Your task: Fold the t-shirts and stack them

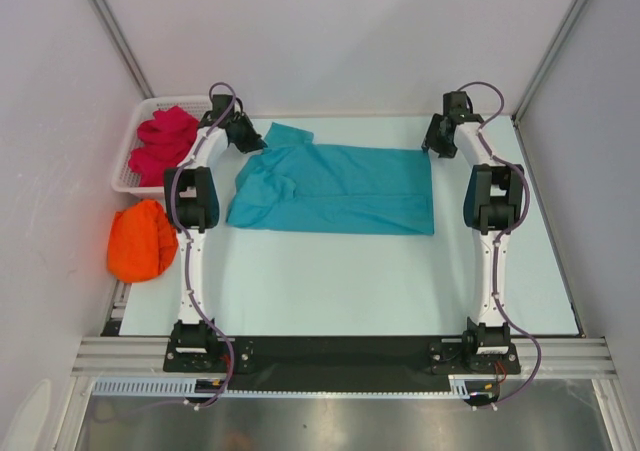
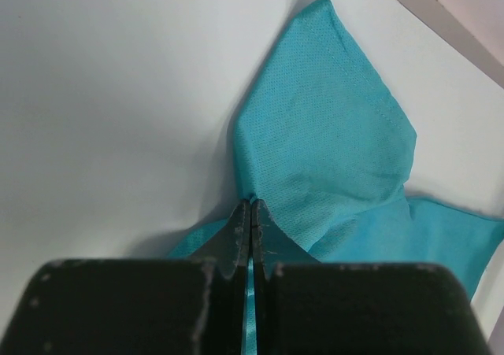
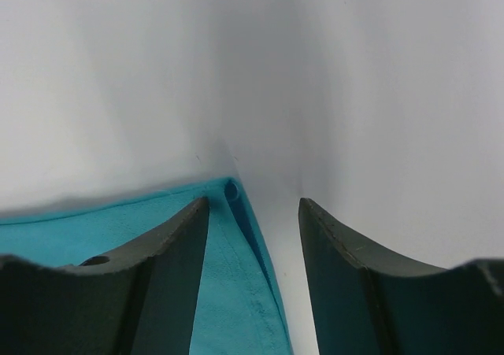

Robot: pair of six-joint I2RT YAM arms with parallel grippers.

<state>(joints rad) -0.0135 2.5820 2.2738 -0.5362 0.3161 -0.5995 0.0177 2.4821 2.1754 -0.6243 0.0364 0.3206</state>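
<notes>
Left gripper tight on teal t-shirt

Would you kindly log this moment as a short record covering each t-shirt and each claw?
teal t-shirt: laid out across the far half of the table
orange t-shirt: bundled at the left, nearer than the basket
crimson-pink t-shirt: crumpled in the white basket
left claw: shut on the teal t-shirt's far-left corner
right claw: open, astride the teal t-shirt's far-right corner
</notes>
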